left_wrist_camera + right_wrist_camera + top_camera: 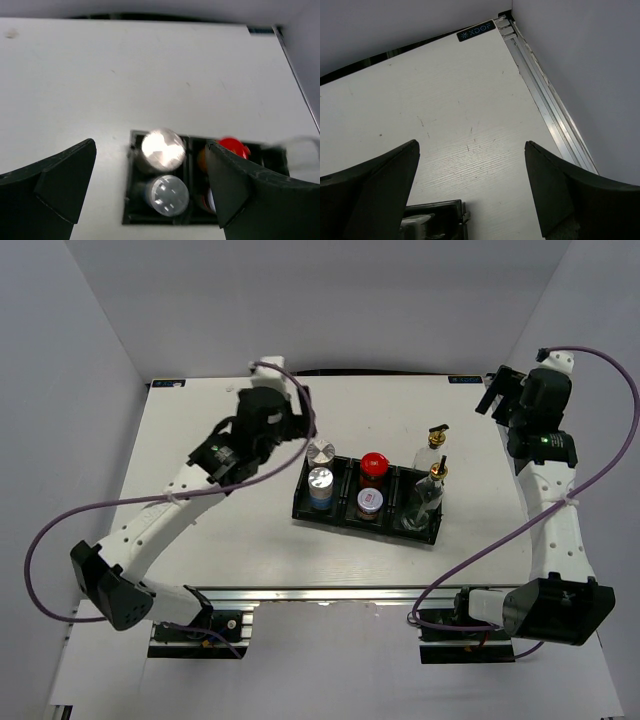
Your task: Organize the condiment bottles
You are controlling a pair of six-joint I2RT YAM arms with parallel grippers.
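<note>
A black tray [300, 502] sits mid-table. Its left compartment holds two silver-lidded shakers [321, 453] [320, 483]. The middle one holds the red-capped jar [374, 465] and a third shaker [369, 502]. The right one holds a glass bottle with a gold spout [432, 490]. A second glass bottle [432, 448] stands at the tray's far right corner; I cannot tell if it is inside. My left gripper [297, 412] is open and empty, above and behind the left shakers [162, 149] [169, 194]. My right gripper [497, 390] is open and empty over the far right corner.
The red cap [234, 148] shows beside my left gripper's right finger [240, 185]. The right wrist view shows bare white table [470, 125], an XDOF label [476, 30] and the metal edge rail [545, 100] by the grey wall.
</note>
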